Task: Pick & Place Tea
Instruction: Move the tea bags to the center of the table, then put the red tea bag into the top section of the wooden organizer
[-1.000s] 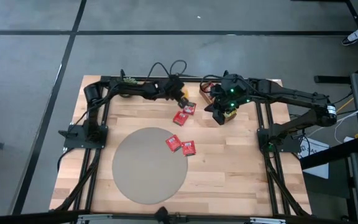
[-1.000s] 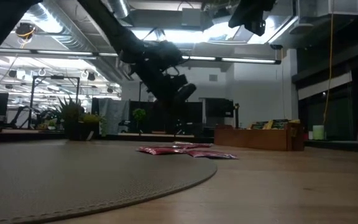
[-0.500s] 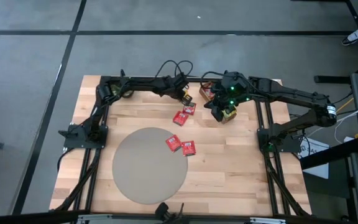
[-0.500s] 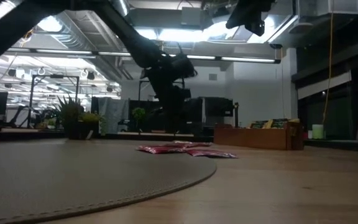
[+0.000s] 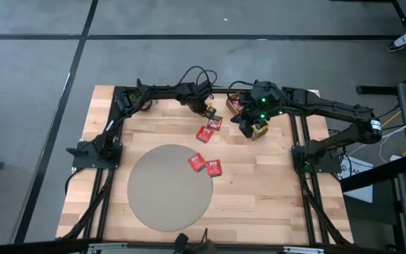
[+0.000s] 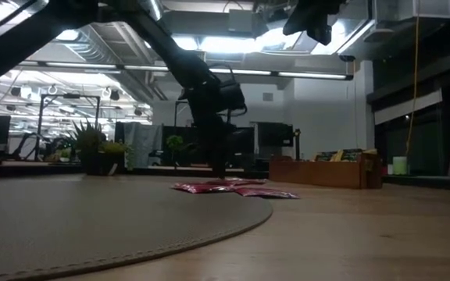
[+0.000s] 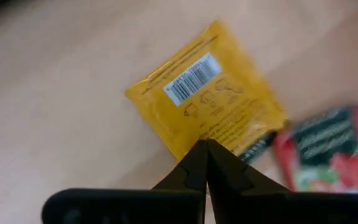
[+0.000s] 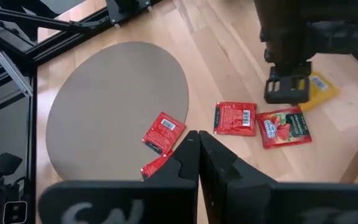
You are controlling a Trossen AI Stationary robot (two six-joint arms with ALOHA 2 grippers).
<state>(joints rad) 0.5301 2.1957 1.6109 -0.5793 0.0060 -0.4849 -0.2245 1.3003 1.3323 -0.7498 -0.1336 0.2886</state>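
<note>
Tea sachet, yellow (image 7: 207,106), lies flat on the wood beside a red one (image 7: 328,152); left gripper (image 7: 205,149), fingers clenched and empty, hovers just above — descending pinched, it may only shove the packet.

Both arms are matte black, built of slim tubular links and blocky joints. The left black two-finger gripper (image 5: 206,109) trails looping black cables behind its wrist. The right black two-finger gripper (image 5: 247,127) sits below a wrist housing showing small green lights.
</note>
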